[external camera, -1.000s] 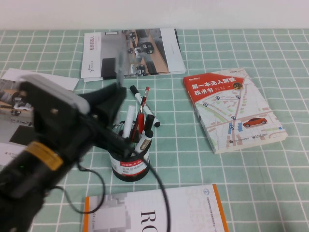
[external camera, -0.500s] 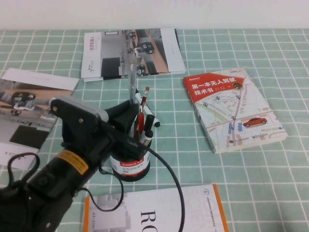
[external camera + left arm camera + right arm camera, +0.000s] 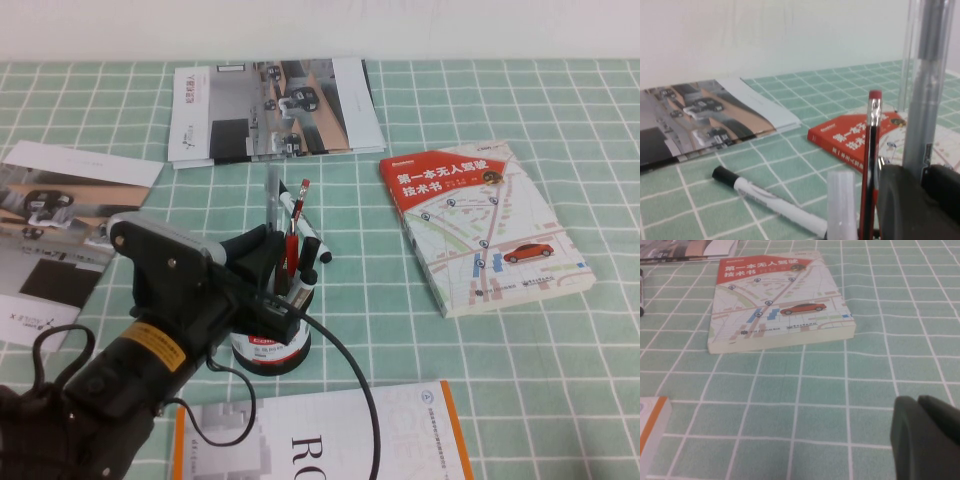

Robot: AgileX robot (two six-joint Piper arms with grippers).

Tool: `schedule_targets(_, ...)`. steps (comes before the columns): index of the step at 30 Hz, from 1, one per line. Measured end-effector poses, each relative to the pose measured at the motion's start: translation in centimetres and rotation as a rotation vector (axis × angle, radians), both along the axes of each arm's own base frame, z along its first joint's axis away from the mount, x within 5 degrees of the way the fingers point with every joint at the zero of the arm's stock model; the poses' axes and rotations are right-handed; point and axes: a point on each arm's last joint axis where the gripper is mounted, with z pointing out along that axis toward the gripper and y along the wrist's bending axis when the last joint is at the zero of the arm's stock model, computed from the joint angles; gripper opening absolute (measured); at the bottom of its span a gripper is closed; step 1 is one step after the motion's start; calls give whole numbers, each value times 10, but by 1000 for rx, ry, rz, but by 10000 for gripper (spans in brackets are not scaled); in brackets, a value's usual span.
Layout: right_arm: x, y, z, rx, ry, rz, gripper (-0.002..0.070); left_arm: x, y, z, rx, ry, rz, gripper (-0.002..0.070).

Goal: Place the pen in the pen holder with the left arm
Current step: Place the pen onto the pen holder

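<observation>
On the far left I see an open brochure (image 3: 60, 215) lying flat on the green checked tablecloth (image 3: 400, 330). My left arm (image 3: 140, 350) reaches in from the near left, and the left gripper (image 3: 268, 262) sits right over the pen holder (image 3: 270, 335), pinching the pen (image 3: 273, 205) near its lower part. The pen stands almost upright, its lower end down among the holder's contents and its upper end sticking well above the rim. Beside it in the holder I see a red pen (image 3: 296, 225) and white markers (image 3: 305, 280); another marker (image 3: 775, 202) lies on the cloth behind. Farther back lies a magazine (image 3: 270, 105), and along the near edge an orange-trimmed book (image 3: 330, 440). To the right rests a red map book (image 3: 480, 225). The right gripper (image 3: 930, 440) hovers near the cloth, near right of that book, fingers pressed together.
</observation>
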Motion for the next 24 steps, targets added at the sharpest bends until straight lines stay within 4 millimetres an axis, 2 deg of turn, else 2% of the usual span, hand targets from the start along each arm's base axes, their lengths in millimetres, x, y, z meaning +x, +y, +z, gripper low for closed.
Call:
schedule_targets(12, 0, 0, 0, 0, 0, 0, -20, -4, -5, -4, 55, 4, -70, 62)
schedule_targets(14, 0, 0, 0, 0, 0, 0, -20, -4, -5, -4, 59, 7, -71, 107)
schedule_targets(18, 0, 0, 0, 0, 0, 0, -20, -4, -5, -4, 65, 4, -73, 289)
schedule_targets(20, 0, 0, 0, 0, 0, 0, -20, -4, -5, -4, 64, 5, -70, 358)
schedule_targets(22, 0, 0, 0, 0, 0, 0, -20, -5, -4, -2, 78, -1, -71, 391)
schedule_targets(24, 0, 0, 0, 0, 0, 0, -20, -7, -2, 3, 109, -7, -69, 383)
